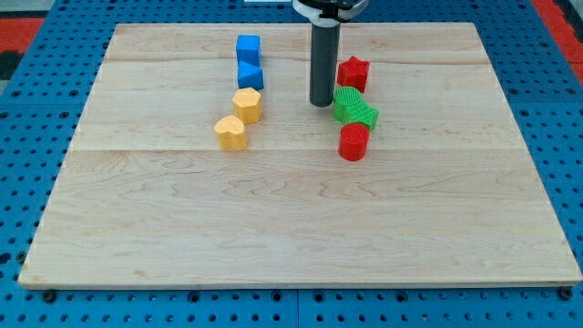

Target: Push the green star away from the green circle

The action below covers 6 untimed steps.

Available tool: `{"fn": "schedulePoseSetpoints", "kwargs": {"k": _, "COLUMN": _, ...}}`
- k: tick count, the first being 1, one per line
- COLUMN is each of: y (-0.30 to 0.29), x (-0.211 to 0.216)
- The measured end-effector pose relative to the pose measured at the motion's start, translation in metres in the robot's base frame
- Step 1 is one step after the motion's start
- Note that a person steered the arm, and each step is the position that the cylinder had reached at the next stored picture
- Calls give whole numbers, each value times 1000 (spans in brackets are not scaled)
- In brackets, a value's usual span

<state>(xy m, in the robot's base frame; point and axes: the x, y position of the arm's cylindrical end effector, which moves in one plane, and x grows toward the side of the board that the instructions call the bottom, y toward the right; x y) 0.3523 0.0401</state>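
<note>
Where my tip (322, 103) rests on the wooden board (273, 228), holding nothing, two blue blocks (249, 60) and two yellow blocks (239, 118) lie well to its left. Just right sit the green star (344, 100) touching the green circle (363, 116), between a red star (352, 73) and red cylinder (353, 142). Bare wood spreads below; blue pegboard (36, 55) surrounds it.

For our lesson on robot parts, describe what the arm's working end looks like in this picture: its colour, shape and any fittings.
My tip is the lower end of a straight, smooth, dark grey to black cylindrical rod with a flat bottom. At the view's top the rod enters a wider black mount with a pale ring around it. No cables or markings show; the rest of the arm is out of frame.
</note>
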Motion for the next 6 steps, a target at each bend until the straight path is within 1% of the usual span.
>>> {"fn": "schedulePoseSetpoints", "kwargs": {"k": 1, "y": 23, "x": -29}}
{"fn": "schedulePoseSetpoints", "kwargs": {"k": 2, "y": 69, "x": 7}}
{"fn": "schedulePoseSetpoints", "kwargs": {"k": 3, "y": 59, "x": 38}}
{"fn": "schedulePoseSetpoints", "kwargs": {"k": 4, "y": 59, "x": 26}}
{"fn": "schedulePoseSetpoints", "kwargs": {"k": 5, "y": 55, "x": 24}}
{"fn": "schedulePoseSetpoints", "kwargs": {"k": 6, "y": 11, "x": 20}}
